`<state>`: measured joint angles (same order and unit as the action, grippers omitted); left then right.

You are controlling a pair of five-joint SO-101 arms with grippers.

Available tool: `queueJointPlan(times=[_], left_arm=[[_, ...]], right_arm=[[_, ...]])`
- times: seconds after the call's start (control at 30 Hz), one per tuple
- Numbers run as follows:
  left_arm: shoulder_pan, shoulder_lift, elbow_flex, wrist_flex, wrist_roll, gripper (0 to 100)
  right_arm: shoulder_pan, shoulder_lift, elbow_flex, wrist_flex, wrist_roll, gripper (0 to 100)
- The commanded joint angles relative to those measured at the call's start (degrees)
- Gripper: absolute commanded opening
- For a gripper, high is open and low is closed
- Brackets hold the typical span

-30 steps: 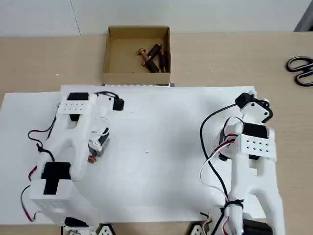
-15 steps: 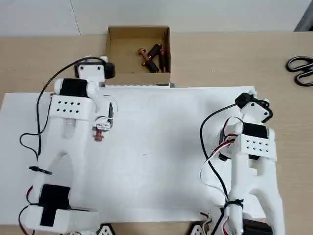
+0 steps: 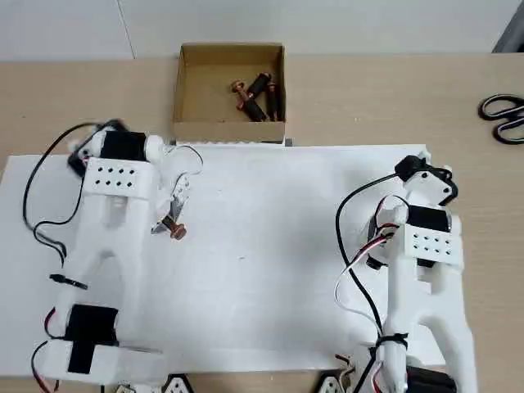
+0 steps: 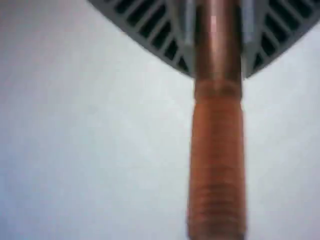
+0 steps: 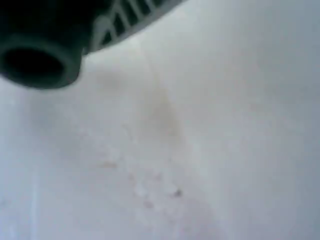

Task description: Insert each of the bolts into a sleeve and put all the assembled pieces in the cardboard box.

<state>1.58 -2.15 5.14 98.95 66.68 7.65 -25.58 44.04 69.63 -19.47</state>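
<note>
My left gripper [image 3: 173,218] is shut on a copper bolt [image 3: 174,229], held just above the left part of the white sheet [image 3: 270,246]. In the left wrist view the bolt [image 4: 217,165] sticks out from the gripper [image 4: 217,50], threaded end away from the fingers. The right arm [image 3: 422,237] rests over the right side of the sheet. Its gripper [image 5: 75,30] is shut on a black sleeve [image 5: 39,61], whose open end faces the camera. The cardboard box [image 3: 188,90] stands beyond the sheet with several assembled pieces [image 3: 258,94] inside.
Scissors [image 3: 503,115] lie on the wooden table at the far right. The white sheet's middle is bare between the two arms. Cables loop beside each arm.
The left arm has stretched out toward the box side and turned its wrist, carrying the bolt away from its base. The right arm has stayed still.
</note>
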Motion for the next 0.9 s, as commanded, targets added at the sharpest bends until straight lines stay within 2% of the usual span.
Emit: queueJointPlan(times=[0.0,0.2,0.6,0.87], left_arm=[[0.00,-0.44,0.75,-2.20,8.97,1],[-0.09,-0.44,7.25,-6.86,16.79,1],[-0.09,-0.53,9.01,-10.73,16.88,2],[0.35,-0.53,9.10,-10.37,16.88,22]], right_arm=[[0.31,-2.33,-0.53,0.57,0.26,0.2],[0.31,-2.33,-0.53,0.40,0.26,0.2],[0.31,-2.33,-0.53,0.22,0.26,0.2],[0.31,-2.33,-0.53,0.48,0.26,0.2]])
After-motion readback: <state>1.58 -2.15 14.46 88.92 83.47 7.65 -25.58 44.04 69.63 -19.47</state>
